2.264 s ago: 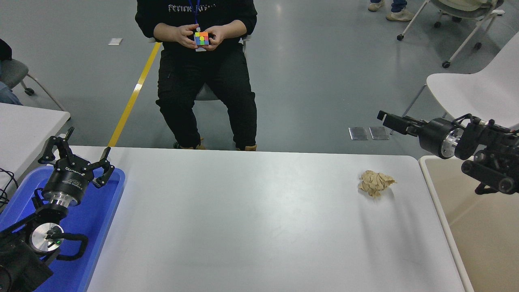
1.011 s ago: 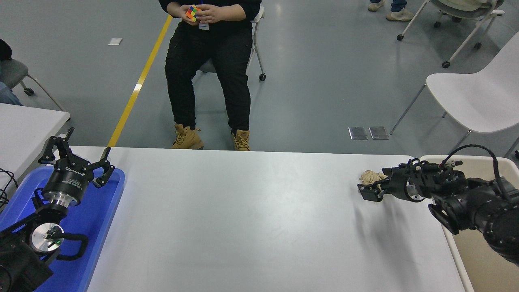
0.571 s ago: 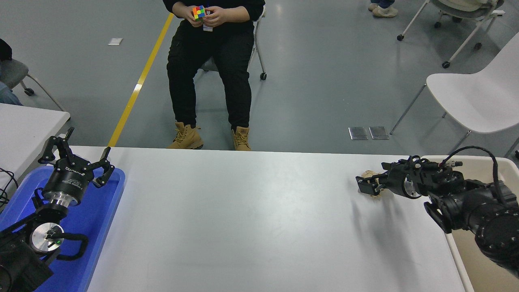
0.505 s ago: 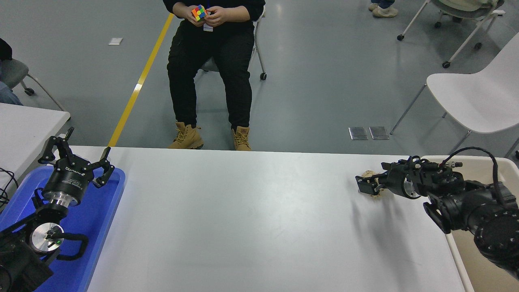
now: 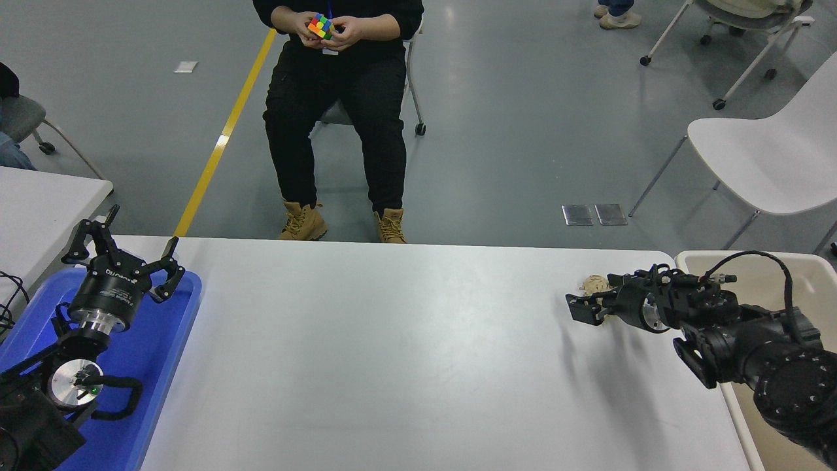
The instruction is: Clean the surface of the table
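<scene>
right gripper at paper wad, near table surface right edge

A smooth grey floor with a soft sheen fills the upper half of the view, brightened by pale patches of overhead light. A straight yellow line runs across it at a slant. Two small metal floor plates lie side by side at the right. A white moulded plastic chair stands on thin legs at the right edge, and a wheeled office chair sits behind it. A smaller white table enters from the left edge.
</scene>
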You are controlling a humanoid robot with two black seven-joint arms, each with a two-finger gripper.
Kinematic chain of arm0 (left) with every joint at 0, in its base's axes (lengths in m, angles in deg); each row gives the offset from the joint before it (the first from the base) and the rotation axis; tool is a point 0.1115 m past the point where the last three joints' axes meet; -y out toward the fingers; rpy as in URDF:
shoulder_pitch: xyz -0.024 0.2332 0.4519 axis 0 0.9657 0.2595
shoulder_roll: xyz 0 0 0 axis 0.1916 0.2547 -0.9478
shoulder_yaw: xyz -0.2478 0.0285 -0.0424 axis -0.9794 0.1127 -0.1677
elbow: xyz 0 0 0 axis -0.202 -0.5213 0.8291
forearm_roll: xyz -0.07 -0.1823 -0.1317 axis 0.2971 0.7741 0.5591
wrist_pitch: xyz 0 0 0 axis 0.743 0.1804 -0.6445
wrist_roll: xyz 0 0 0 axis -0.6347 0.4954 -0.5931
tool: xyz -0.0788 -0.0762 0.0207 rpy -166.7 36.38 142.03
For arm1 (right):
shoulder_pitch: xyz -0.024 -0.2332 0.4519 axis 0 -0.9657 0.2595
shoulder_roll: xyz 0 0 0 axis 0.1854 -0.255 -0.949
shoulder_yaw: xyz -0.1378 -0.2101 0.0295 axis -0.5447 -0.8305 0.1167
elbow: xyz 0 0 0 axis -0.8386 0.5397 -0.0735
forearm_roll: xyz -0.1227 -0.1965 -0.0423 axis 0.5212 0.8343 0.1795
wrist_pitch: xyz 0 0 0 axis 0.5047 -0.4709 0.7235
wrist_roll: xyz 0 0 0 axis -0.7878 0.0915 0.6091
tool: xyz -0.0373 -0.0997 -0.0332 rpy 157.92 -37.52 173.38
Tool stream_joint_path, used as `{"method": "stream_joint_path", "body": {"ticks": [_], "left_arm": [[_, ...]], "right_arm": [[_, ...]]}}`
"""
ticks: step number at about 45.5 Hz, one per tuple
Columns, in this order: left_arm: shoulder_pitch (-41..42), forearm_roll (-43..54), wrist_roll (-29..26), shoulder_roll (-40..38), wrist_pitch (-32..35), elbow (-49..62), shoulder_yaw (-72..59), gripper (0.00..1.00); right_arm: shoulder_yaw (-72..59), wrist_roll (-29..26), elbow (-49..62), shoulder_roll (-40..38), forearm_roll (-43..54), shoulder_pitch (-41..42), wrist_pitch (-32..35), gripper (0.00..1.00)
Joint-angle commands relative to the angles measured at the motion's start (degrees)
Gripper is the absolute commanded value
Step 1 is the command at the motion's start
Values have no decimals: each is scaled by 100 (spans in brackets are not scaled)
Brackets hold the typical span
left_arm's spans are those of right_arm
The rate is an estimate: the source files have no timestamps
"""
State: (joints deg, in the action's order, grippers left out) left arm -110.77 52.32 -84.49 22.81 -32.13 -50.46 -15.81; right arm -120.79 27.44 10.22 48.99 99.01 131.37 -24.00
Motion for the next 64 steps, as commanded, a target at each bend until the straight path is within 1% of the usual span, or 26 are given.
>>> {"method": "stream_joint_path", "body": {"ticks": [1,14,15,18,20,33,35,41,47,50,52,54,56,62,64], "left_arm": [[0,0,0,-2,0,0,0,100],[0,0,0,-2,0,0,0,100],[0,0,0,-2,0,0,0,100],[0,0,0,-2,0,0,0,100],[0,0,0,-2,0,0,0,100],[0,0,0,7,0,0,0,100],[0,0,0,-2,0,0,0,100],[0,0,0,-2,0,0,0,100],[0,0,0,-2,0,0,0,100],[0,0,0,-2,0,0,0,100],[0,0,0,-2,0,0,0,100],[0,0,0,-2,0,0,0,100],[0,0,0,7,0,0,0,100],[0,0,0,7,0,0,0,100],[0,0,0,7,0,0,0,100]], "right_arm": [[-16,0,2,32,4,-54,2,98],[-86,0,-16,199,66,-204,19,97],[-86,0,-16,207,66,-213,19,96],[-95,0,-16,243,74,-230,19,87],[-95,0,-7,251,74,-230,19,85],[-33,-9,116,225,13,-195,19,85],[-51,-9,116,225,13,-213,19,83],[-69,-9,116,251,13,-221,19,82],[-86,0,125,243,83,-213,28,67],[-69,0,133,234,83,-178,28,62],[-69,9,151,216,74,-169,28,56],[-69,9,221,216,74,-169,28,55],[-78,9,327,216,74,-169,37,47],[-60,18,371,216,74,-178,37,46],[-60,26,371,208,74,-178,37,42]]}}
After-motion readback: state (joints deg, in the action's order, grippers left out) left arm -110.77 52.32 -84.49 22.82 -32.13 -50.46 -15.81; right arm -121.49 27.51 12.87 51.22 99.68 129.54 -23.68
